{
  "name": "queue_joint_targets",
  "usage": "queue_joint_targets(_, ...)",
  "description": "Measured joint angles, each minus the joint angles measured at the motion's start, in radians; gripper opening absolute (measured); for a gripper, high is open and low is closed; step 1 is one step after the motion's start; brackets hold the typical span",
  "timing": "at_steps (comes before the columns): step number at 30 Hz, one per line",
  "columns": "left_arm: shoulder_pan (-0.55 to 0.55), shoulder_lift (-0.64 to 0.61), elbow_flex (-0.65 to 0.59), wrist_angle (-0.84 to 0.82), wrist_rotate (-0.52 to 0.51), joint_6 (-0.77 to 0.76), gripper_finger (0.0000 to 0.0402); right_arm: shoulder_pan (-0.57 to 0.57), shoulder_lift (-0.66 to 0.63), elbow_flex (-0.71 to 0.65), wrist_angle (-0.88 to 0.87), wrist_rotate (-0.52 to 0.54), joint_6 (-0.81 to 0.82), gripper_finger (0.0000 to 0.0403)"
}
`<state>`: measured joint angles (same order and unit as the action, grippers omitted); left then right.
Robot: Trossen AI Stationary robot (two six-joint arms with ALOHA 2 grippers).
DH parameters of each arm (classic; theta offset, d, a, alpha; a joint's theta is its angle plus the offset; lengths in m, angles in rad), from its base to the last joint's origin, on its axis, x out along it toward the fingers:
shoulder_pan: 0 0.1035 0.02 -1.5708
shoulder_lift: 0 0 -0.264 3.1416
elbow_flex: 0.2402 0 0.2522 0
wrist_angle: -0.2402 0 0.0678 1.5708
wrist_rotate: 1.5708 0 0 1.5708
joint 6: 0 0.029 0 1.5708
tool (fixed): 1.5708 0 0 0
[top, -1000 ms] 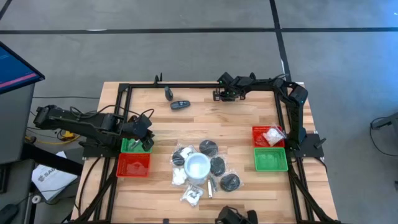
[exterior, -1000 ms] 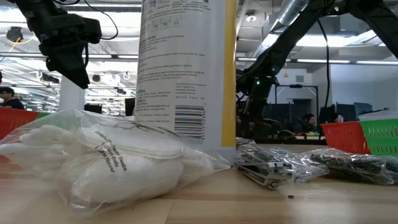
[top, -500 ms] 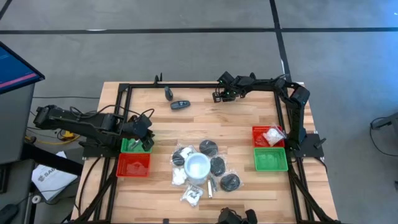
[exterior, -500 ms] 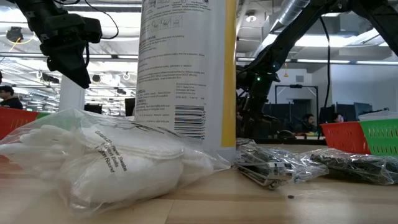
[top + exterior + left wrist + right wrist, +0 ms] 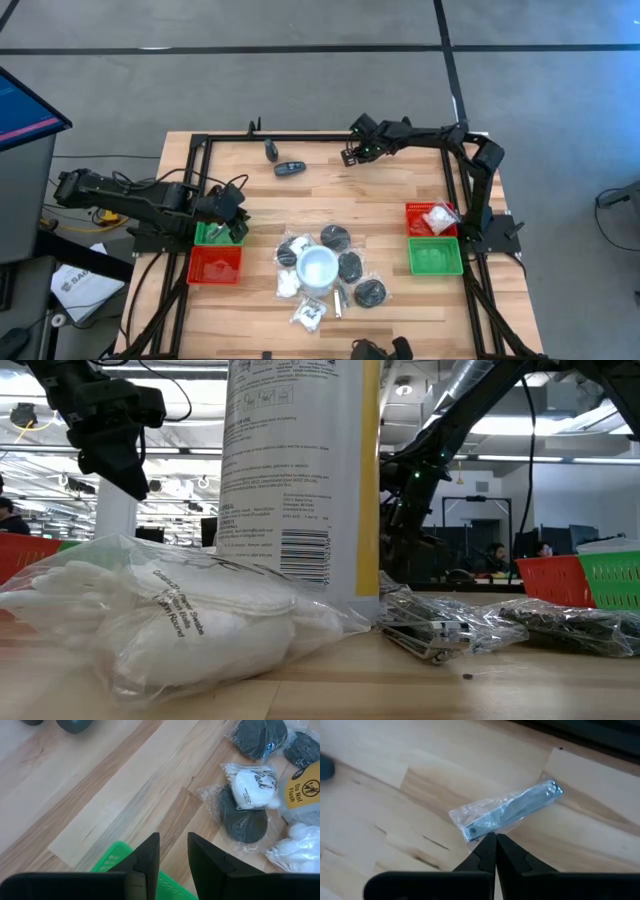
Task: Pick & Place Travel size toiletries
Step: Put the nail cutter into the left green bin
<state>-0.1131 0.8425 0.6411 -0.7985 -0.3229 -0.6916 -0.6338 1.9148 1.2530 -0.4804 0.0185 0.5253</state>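
Right gripper (image 5: 495, 840) pinched on wrapped stick (image 5: 510, 812)

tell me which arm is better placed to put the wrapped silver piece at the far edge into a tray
Right. The right gripper is shut on the wrapped silver piece at the far edge. The left gripper hangs over the green tray across the table.

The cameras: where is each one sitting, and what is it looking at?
High view: above the table, looking down; both arms show.
Low view: at tabletop height, facing the room past a white wrapped pack; arms hang overhead.
Left wrist view: on the left arm, over the green tray; left gripper shows.
Right wrist view: on the right arm, over a silvery stick; right gripper shows.
Shared: the high and left wrist views both show that tray.
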Motion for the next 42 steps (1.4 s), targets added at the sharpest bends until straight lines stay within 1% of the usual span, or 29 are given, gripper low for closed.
queue_joint_targets(8, 0.0, 0.0, 0.0, 0.037, 0.001, 0.0, 0.0092, 0.004, -0.005, 0.0, 0.001, 0.001, -0.041, 0.0)
queue_joint_targets(18, 0.0, 0.0, 0.0, 0.112, 0.004, 0.005, 0.0092, 0.009, -0.101, 0.001, 0.002, 0.004, -0.096, 0.0)
queue_joint_targets(30, 0.0, 0.0, 0.0, 0.348, 0.0, 0.161, 0.0092, 0.059, -0.241, 0.001, -0.001, -0.019, -0.165, 0.0)
queue_joint_targets(38, 0.0, 0.001, 0.0, 0.497, -0.001, 0.271, 0.0092, 0.114, -0.3, 0.001, 0.0, -0.023, -0.196, 0.0)
queue_joint_targets(42, 0.0, 0.021, 0.0, 0.569, 0.0, 0.342, 0.0092, 0.145, -0.326, 0.001, 0.001, -0.024, -0.211, 0.0)
